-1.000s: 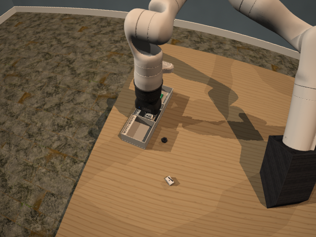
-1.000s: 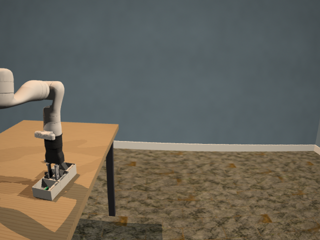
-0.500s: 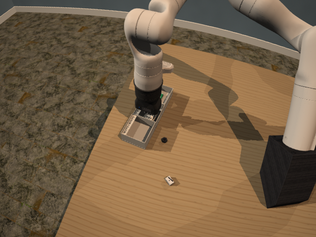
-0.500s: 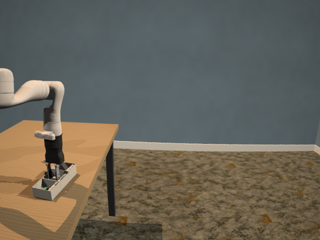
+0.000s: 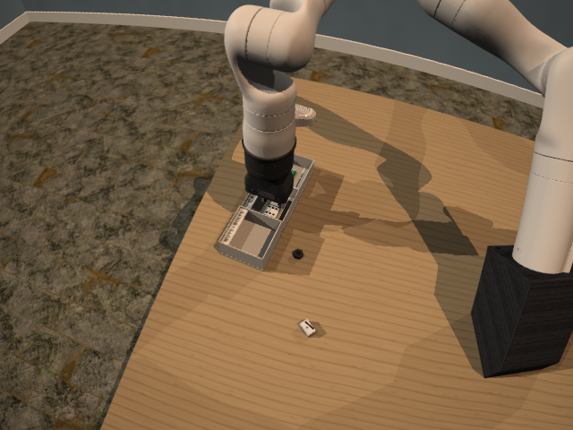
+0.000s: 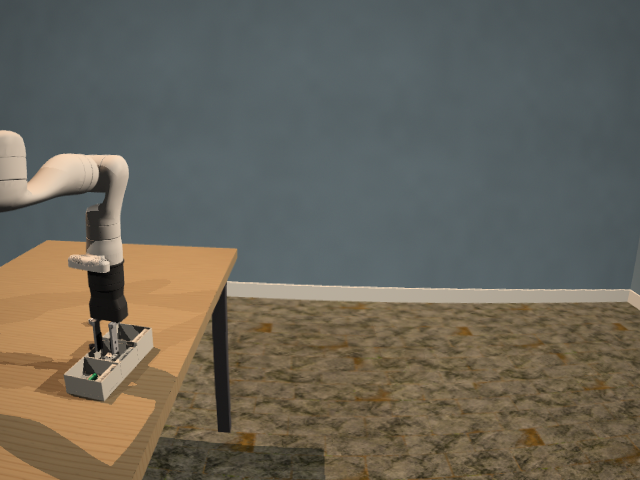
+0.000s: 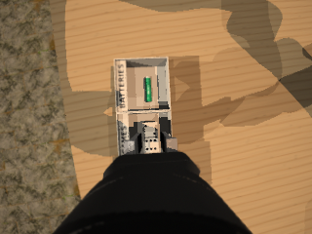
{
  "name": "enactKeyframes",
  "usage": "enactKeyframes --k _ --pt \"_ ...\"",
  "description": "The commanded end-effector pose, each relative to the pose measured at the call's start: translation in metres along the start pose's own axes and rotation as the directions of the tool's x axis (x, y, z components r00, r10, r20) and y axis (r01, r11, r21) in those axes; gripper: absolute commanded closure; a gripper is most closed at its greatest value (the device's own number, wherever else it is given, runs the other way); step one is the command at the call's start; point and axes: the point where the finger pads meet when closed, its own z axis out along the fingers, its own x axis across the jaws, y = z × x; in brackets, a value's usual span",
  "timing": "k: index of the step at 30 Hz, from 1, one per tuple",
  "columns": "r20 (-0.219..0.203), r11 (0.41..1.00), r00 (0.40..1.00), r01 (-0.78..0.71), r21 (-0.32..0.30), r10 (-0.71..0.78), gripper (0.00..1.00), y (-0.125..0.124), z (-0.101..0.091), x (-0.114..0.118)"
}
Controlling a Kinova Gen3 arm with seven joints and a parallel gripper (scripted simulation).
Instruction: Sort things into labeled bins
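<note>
A grey strip of three bins (image 5: 240, 259) (image 6: 87, 390) stands near the table's left edge. The far bin, labelled BATTERIES (image 7: 122, 85), holds a green battery (image 7: 147, 89) (image 5: 293, 172) (image 6: 93, 377). My gripper (image 5: 270, 203) (image 6: 104, 353) (image 7: 151, 139) reaches down into the middle bin, and its fingers stand open. A white die (image 5: 271, 211) (image 7: 150, 140) lies on that bin's floor between the fingers. The middle bin's label is partly hidden. The near bin, labelled NUTS+BOLTS (image 5: 234, 231), is empty. A black nut (image 5: 297, 253) lies on the table beside the near bin. A small white block with a black mark (image 5: 307, 327) lies farther forward.
The arm's black base (image 5: 523, 314) stands at the right of the table. The bins stand close to the table's left edge, with the floor beyond it. The arm's shadow falls across the table's middle.
</note>
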Motion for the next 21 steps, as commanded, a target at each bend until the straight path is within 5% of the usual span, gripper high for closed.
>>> enactKeyframes --k 1,13,21 --pt "0.005 1.0 1.0 0.0 0.0 0.0 0.35 0.0 -0.004 -0.002" --pt "0.005 1.0 1.0 0.0 0.0 0.0 0.35 0.0 -0.031 -0.001" --pt "0.005 1.0 1.0 0.0 0.0 0.0 0.35 0.0 -0.031 -0.002"
